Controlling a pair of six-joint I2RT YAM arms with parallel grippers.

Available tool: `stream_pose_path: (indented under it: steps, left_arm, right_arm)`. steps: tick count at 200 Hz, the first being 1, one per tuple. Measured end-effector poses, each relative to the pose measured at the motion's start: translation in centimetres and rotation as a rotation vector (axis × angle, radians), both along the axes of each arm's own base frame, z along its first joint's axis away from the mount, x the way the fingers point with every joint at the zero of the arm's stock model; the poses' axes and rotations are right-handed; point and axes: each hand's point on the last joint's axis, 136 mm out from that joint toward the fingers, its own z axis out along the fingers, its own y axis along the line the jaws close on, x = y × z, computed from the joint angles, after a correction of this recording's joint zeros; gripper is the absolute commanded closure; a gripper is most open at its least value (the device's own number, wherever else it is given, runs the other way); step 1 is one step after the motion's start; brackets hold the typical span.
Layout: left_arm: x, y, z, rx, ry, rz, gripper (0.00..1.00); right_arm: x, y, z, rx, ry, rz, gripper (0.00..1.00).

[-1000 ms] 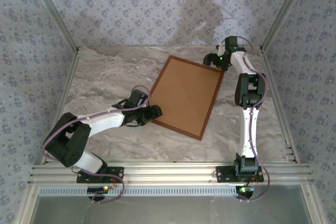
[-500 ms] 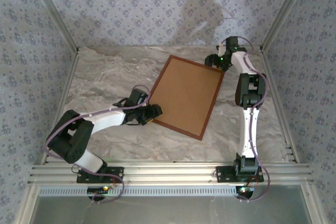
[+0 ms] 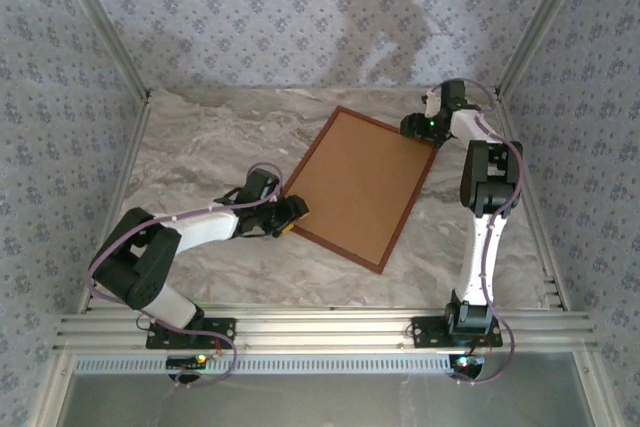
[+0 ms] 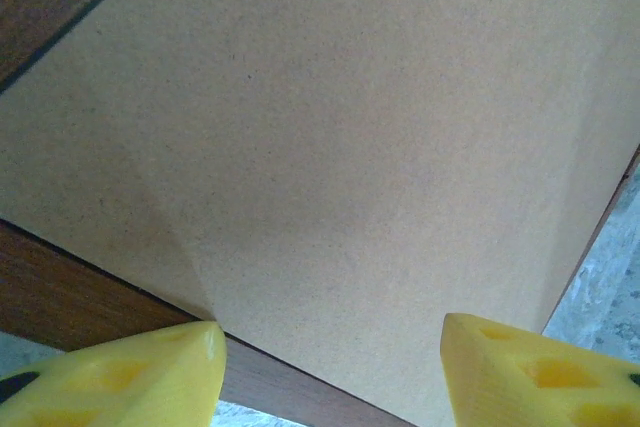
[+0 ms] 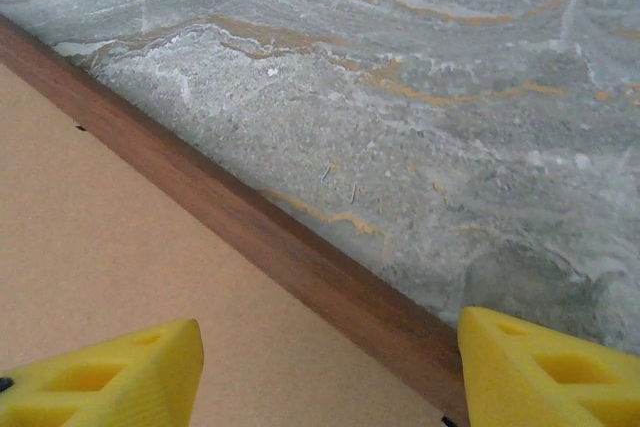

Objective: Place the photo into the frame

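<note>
Flanking the frame point(image 3: 314, 167), left pincer point(image 3: 294, 214) and right pincer point(image 3: 414, 128) gape.

Holding the left arm point(image 3: 205, 227) low from its near-left base, folding the elbow outward and aiming the forearm rightward toward the middle of the tabletop point(image 3: 220, 137). Presenting the left pincer point(image 3: 291, 211) close to the surface, holding its yellow fingers point(image 4: 130, 377) spread wide, clamping nothing. Standing the right arm point(image 3: 478, 247) tall from its near-right base, leaning toward the far side, bending the wrist leftward. Pointing the right pincer point(image 3: 414, 127) down and left, holding its yellow fingers point(image 5: 110, 372) well apart, clamping nothing.
</note>
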Motion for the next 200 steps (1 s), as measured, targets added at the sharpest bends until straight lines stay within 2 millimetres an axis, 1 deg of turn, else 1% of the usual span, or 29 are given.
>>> stream_pose_path:
  steps: [10,21,33,47,75,102,123,137,164,182,190,200]
  left_arm:
    - [0.5,-0.4,0.2,-0.017,-0.016,0.004,0.40]
    - [1.2,-0.9,0.3,-0.040,-0.042,0.009,0.40]
    - [1.3,-1.0,0.3,-0.052,-0.040,0.016,0.40]
    - [1.7,-1.2,0.5,-0.068,-0.054,0.025,0.40]
    - [2.0,-1.3,0.6,-0.077,-0.060,0.041,0.40]
    - [2.3,-0.9,0.5,-0.085,-0.067,0.060,0.39]
    - [2.9,-0.1,0.8,-0.064,-0.094,0.082,0.35]
    - [3.3,0.9,1.2,-0.031,-0.123,0.096,0.31]
    - [3.6,2.3,2.3,0.029,-0.187,0.097,0.27]
    - [3.6,3.0,2.6,0.062,-0.212,0.088,0.26]
    - [3.6,3.2,2.6,0.072,-0.213,0.085,0.25]
    - [3.4,3.4,2.4,0.080,-0.213,0.079,0.25]
  right_arm:
    - [-1.1,0.8,0.1,0.051,0.029,0.004,0.34]
    - [-3.3,2.4,-0.7,0.095,0.092,0.020,0.35]
    - [-3.8,3.2,-0.4,0.126,0.093,0.018,0.36]
    - [-5.4,4.3,-0.5,0.172,0.127,0.019,0.36]
    - [-6.8,5.0,-0.4,0.224,0.146,-0.001,0.36]
    - [-7.3,5.2,0.0,0.245,0.155,-0.011,0.34]
    - [-7.7,5.5,0.8,0.242,0.152,-0.007,0.29]
    - [-7.8,5.8,2.2,0.221,0.119,0.007,0.24]
    - [-7.6,6.0,6.1,0.127,-0.002,0.028,0.16]
    - [-7.0,5.4,7.9,0.059,-0.072,0.014,0.12]
    - [-6.5,4.7,8.2,0.033,-0.091,-0.003,0.11]
    - [-5.6,3.5,8.2,0.005,-0.103,-0.032,0.10]
